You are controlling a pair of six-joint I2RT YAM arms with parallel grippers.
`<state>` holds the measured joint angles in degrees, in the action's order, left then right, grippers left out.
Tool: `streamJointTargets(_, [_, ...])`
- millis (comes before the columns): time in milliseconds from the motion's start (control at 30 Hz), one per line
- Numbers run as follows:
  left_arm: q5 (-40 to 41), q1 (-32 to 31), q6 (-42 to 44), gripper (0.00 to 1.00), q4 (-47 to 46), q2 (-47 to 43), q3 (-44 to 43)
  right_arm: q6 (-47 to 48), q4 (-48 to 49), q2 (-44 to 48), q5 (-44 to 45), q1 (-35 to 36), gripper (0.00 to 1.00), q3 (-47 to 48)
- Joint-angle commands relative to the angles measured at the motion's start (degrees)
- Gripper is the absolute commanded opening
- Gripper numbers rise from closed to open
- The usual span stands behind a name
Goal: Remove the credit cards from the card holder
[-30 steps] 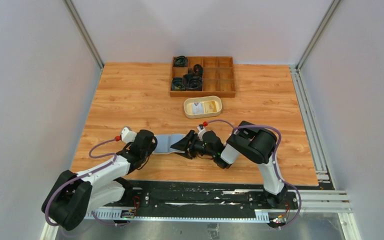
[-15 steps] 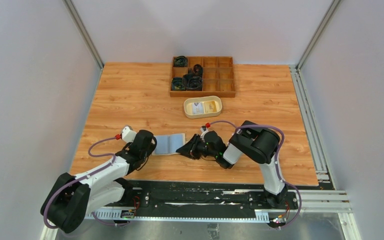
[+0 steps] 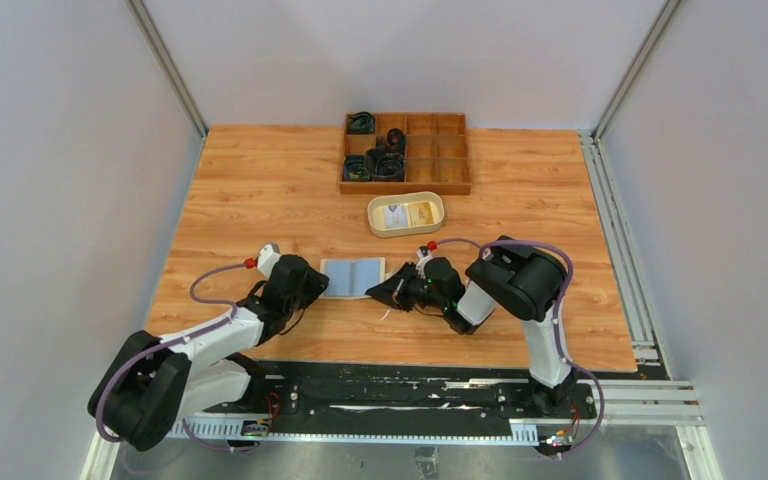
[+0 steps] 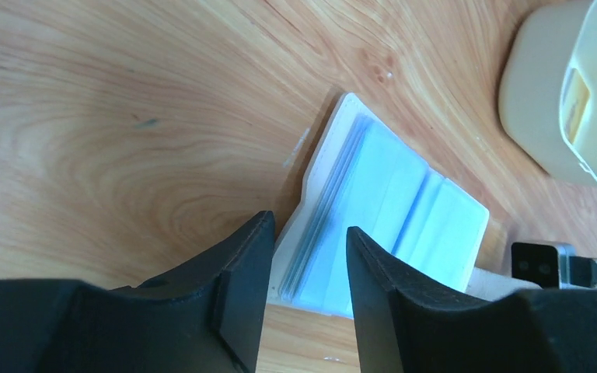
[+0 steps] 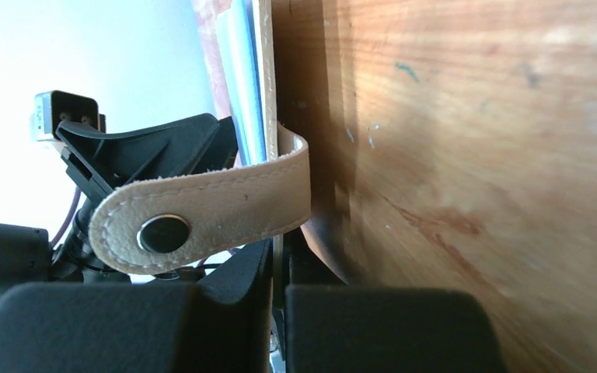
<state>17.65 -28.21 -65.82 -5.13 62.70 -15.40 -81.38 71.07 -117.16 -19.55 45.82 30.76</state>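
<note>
The card holder (image 3: 352,277) lies open on the wooden table between my two grippers, inner side up. Its inner pockets are pale blue, their edges layered at the left end. My left gripper (image 3: 312,287) is open, its fingers apart just short of the holder's left end (image 4: 308,233) and touching nothing. My right gripper (image 3: 392,291) is shut on the holder's thin beige right edge (image 5: 280,272). The closure tab (image 5: 202,217) with its snap curls over the right fingers.
A cream oval dish (image 3: 405,213) with flat white and yellow items stands just beyond the holder. Behind it is a wooden compartment tray (image 3: 405,152) holding black coiled items. The table's near edge runs right behind both arms.
The left gripper has let go of the holder's left end and opened. The right gripper has closed on its right edge. Holder and both grippers have shifted a little right and farther away.
</note>
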Motion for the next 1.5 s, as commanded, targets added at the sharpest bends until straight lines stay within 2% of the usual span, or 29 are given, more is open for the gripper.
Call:
streamJointTargets(0, [-7.7,0.1,-0.9,0.50,-1.7,2.4,3.1,4.9,-8.2,-4.2,3.8,-3.1,0.00,-5.5])
streamJointTargets(167, [-9.7,0.3,-4.1,0.50,-8.0,1.3,8.4,4.2,-3.6,-5.7,2.8,-4.2,0.00,-6.8])
streamJointTargets(400, [-11.2,0.5,-6.0,0.46,-13.4,-1.0,10.7,2.9,2.1,-8.6,0.7,-4.4,0.00,-6.6])
streamJointTargets(600, [-15.5,0.8,-9.7,0.43,-25.2,1.9,13.7,2.5,4.7,-9.5,0.1,-4.4,0.00,-6.8])
streamJointTargets(800, [-20.6,1.0,-10.9,0.39,-39.3,9.0,14.5,2.4,5.9,-9.7,-0.2,-4.5,0.00,-6.8])
streamJointTargets(1167, [-29.4,1.5,-13.4,0.20,-67.3,26.9,14.1,1.2,8.2,-11.2,0.2,-6.1,0.00,-9.4])
streamJointTargets(1333, [-31.0,1.8,-15.1,0.18,-82.3,36.5,14.8,0.8,12.3,-13.2,-0.3,-8.2,0.00,-12.1])
streamJointTargets(1467, [-31.6,1.9,-14.7,0.15,-84.1,40.2,14.6,0.7,16.0,-15.1,-1.0,-10.2,0.00,-14.3])
